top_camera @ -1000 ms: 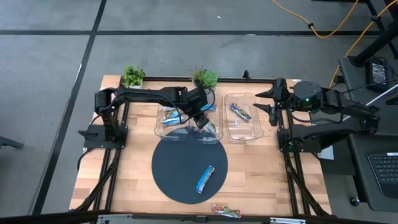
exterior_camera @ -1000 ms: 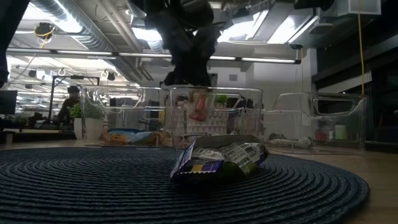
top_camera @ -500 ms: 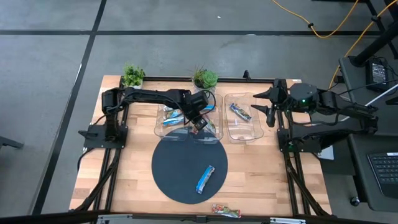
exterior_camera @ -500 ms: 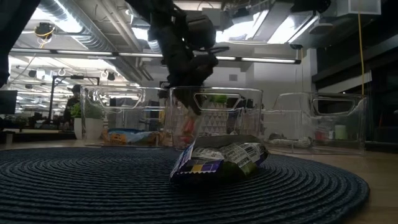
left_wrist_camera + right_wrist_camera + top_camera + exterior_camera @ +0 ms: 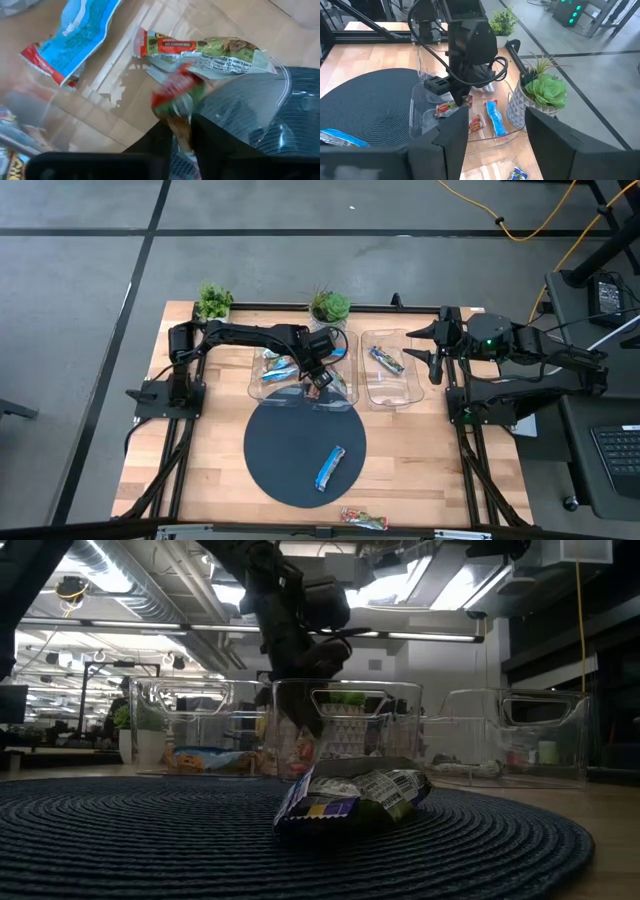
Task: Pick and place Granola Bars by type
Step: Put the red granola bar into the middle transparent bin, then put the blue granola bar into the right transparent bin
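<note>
My left gripper reaches down inside the middle clear bin, opening to let go of an orange-red and green granola bar. A second orange-red bar lies flat on that bin's floor. Light blue bars lie in the bin to its left. A dark blue bar lies in the right bin. A blue bar lies on the round dark mat. An orange-red bar lies at the near edge. My right gripper is open and empty at the table's right. My left gripper is letting go of one end of the orange-red bar between its two fingers. The fingers come from above, slanting down into the bin. The bar sticks out past the fingertips toward the bin floor; whether it touches the floor I cannot tell.
Two small potted plants stand at the far edge behind the bins. The bin walls rise around my left gripper. Bare wood shows left and right of the mat.
My left gripper has gone down from above the rim into the middle bin and a little toward the table's left, carrying the orange-red bar down with it. It has begun to open to let go of the bar.
</note>
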